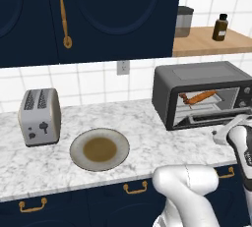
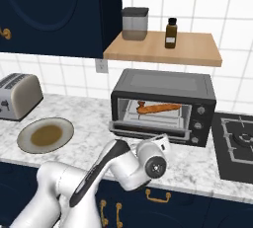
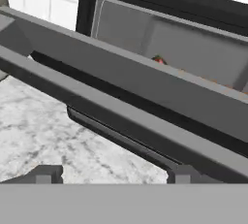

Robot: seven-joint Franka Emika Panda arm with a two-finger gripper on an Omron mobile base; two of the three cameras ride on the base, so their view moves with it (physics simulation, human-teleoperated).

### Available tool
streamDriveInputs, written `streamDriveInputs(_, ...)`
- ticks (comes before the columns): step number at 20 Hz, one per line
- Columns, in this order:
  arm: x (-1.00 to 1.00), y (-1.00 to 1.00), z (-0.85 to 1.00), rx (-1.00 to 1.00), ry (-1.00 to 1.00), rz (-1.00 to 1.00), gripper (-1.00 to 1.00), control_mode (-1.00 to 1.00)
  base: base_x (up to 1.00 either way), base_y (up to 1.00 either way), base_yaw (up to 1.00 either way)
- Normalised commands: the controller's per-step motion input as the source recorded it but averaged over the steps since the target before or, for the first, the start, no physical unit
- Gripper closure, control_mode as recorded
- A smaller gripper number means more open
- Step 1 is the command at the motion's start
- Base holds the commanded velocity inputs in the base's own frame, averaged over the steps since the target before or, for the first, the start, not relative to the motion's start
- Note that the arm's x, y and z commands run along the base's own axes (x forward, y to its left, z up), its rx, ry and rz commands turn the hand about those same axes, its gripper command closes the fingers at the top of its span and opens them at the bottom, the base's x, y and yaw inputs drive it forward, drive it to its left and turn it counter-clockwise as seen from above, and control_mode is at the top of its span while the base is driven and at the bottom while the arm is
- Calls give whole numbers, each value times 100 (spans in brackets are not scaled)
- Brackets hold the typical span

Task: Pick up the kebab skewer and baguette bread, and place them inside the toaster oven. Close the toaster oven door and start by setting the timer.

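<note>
The toaster oven (image 1: 197, 76) (image 2: 163, 81) stands on the counter with its door (image 1: 206, 118) (image 2: 148, 129) (image 3: 145, 87) swung down and open. On the rack inside lie the orange-brown baguette bread (image 1: 204, 96) (image 2: 163, 107) and, at its left end, the dark red kebab skewer (image 1: 184, 99) (image 2: 142, 106) (image 3: 159, 60). My gripper (image 1: 220, 134) (image 2: 160, 140) (image 3: 116, 173) is just in front of the lowered door, facing it. Its fingertips (image 3: 48, 172) stand wide apart with nothing between them, and the door's grey handle bar (image 3: 97, 103) crosses close ahead.
A plate (image 1: 76, 145) (image 2: 27, 133) sits left of the oven, and a silver toaster (image 1: 39, 115) (image 2: 17, 96) farther left. The oven's knobs (image 2: 200, 118) are at its right edge. A stove (image 2: 237, 143) adjoins on the right. A shelf (image 2: 163, 49) above holds a jar and a bottle.
</note>
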Motion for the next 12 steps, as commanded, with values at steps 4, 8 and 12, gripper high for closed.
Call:
streamDriveInputs(4, 100, -1, 47, 0, 1, 0, -100, -100, 0, 0, 0)
streamDriveInputs(8, 98, -21, 36, 0, 8, 0, -100, -100, 0, 0, 0)
streamDriveInputs(12, 72, -20, 44, 0, 13, 0, -100, -100, 0, 0, 0)
